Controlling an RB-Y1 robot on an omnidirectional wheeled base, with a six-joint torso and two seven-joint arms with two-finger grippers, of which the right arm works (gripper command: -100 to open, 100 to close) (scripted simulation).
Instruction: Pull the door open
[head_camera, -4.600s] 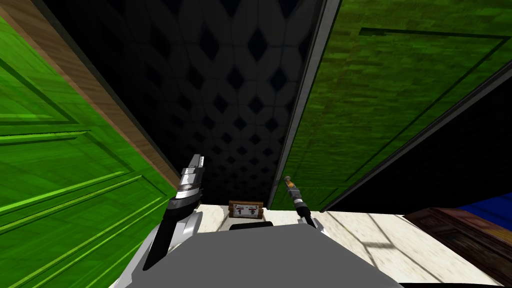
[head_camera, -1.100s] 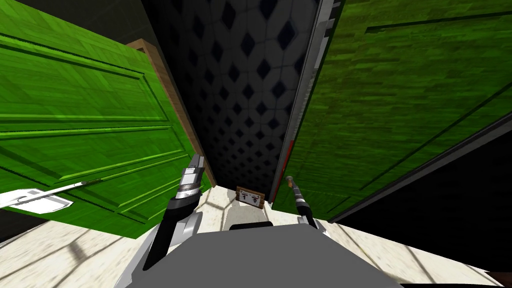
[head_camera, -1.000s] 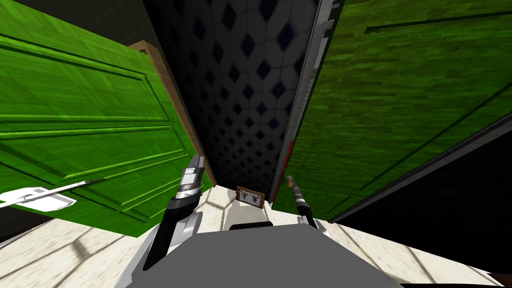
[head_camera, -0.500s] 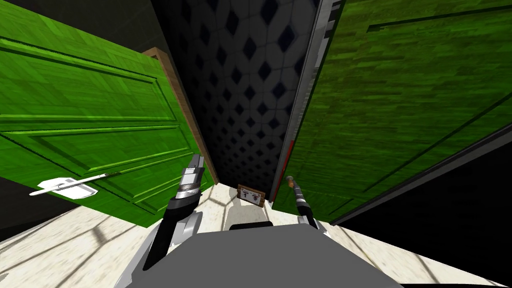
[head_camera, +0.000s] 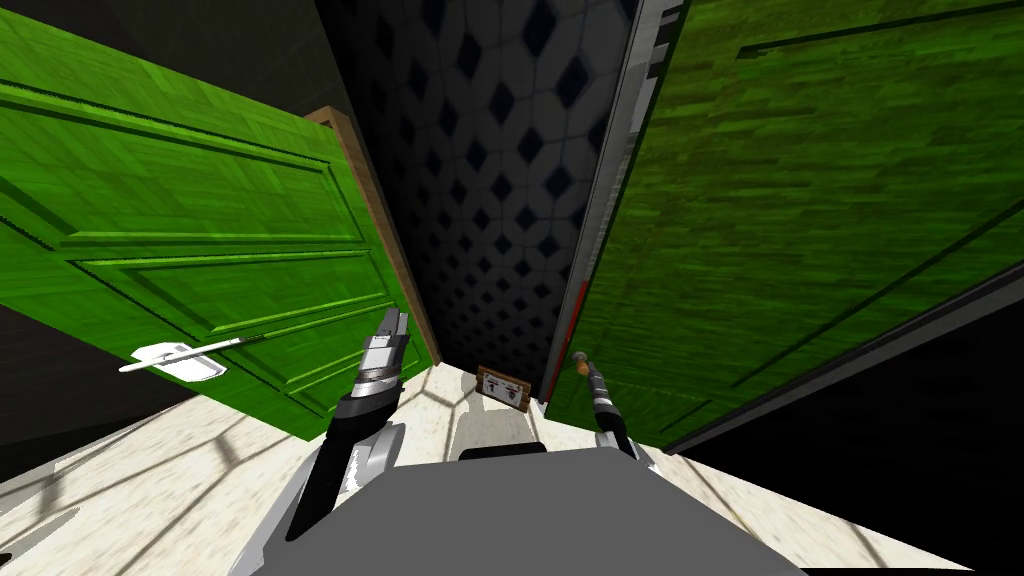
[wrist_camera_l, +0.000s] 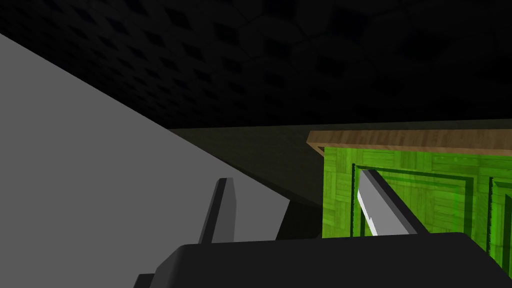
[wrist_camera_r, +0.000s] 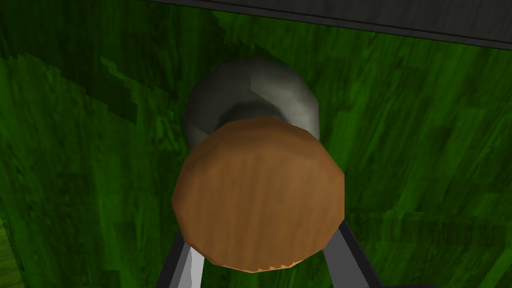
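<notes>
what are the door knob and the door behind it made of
Knob: brown with faint streaky grain, matte, so probably wood. Its grey base: dull sheen, perhaps metal. Door: dark green with plank-like grain, likely stained or painted wood.

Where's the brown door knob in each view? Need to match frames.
Head view: brown knob, small, lower middle, at the tip of the right gripper, on the dark green door.
Left wrist view: not in it; that camera faces the panelled green door.
Right wrist view: brown knob, large, centre, between the fingers, grey base behind.
Shared landmark: the dark green door behind the knob.
</notes>
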